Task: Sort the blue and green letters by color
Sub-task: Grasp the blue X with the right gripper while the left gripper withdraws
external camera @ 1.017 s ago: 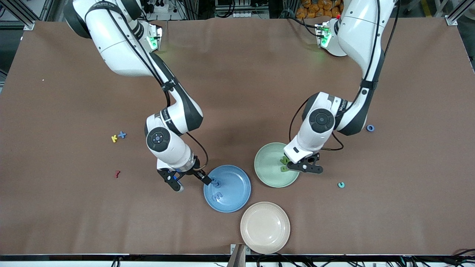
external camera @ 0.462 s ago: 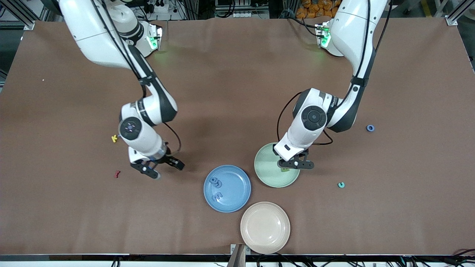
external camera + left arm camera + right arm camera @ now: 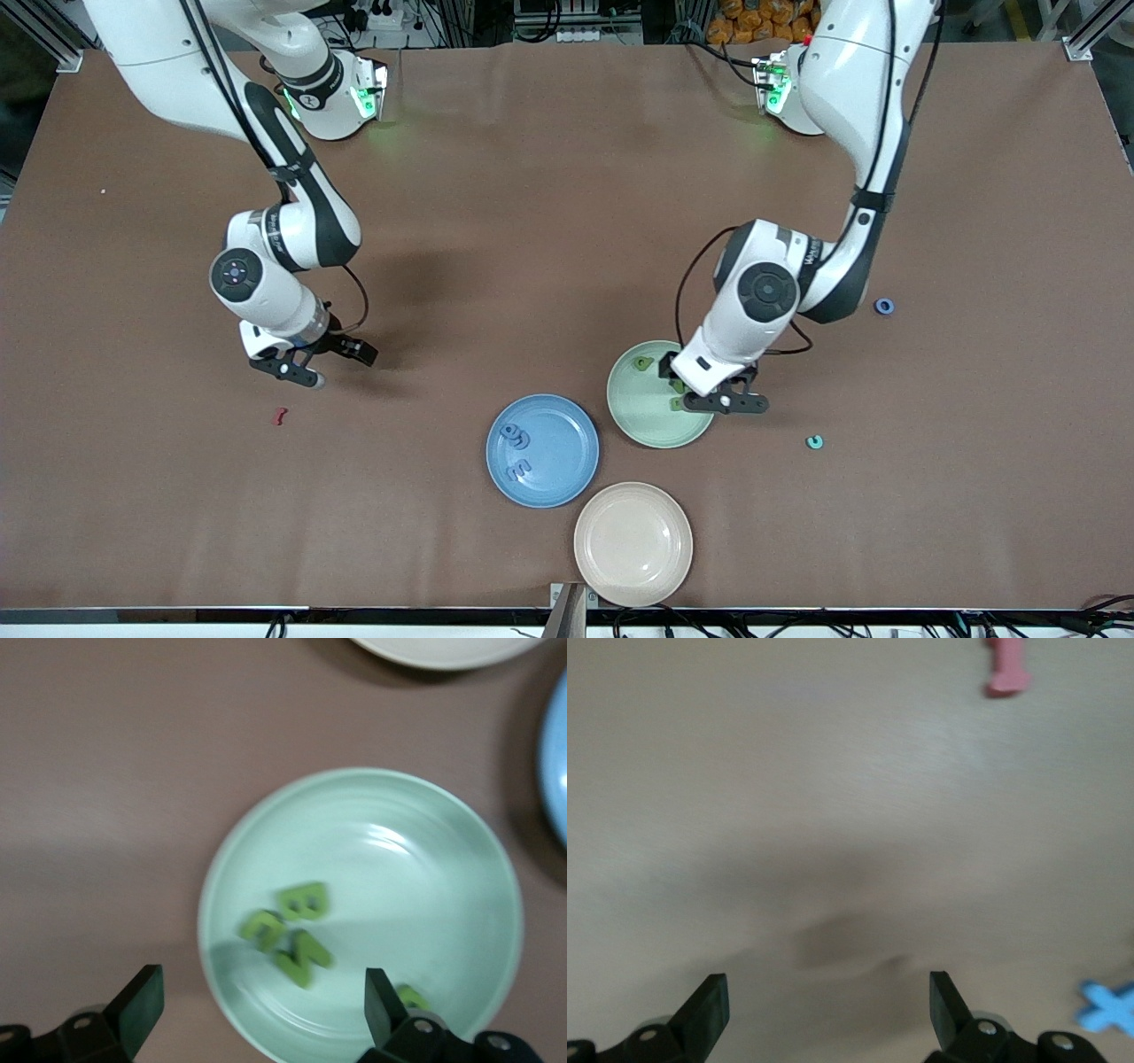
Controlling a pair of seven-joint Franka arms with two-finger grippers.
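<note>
Several green letters (image 3: 304, 957) lie on the pale green plate (image 3: 638, 416), loose and apart from any finger. My left gripper (image 3: 725, 403) hangs open just above that plate's edge at the left arm's end, with nothing between its fingers (image 3: 142, 1001). Two blue letters (image 3: 516, 439) rest on the blue plate (image 3: 567, 443). My right gripper (image 3: 319, 363) is open and empty over bare table toward the right arm's end. A blue plus-shaped letter (image 3: 1109, 1005) shows beside it in the right wrist view; the arm hides it in the front view.
A blue ring letter (image 3: 883, 306) and a teal ring letter (image 3: 814, 441) lie on the table at the left arm's end. A dark red letter (image 3: 280, 415) lies nearer the front camera than the right gripper. An empty beige plate (image 3: 633, 543) sits nearest the front edge.
My left gripper has opened over the green plate, and a green letter now lies there free. The right arm swung away from the blue plate toward its own end, open throughout.
</note>
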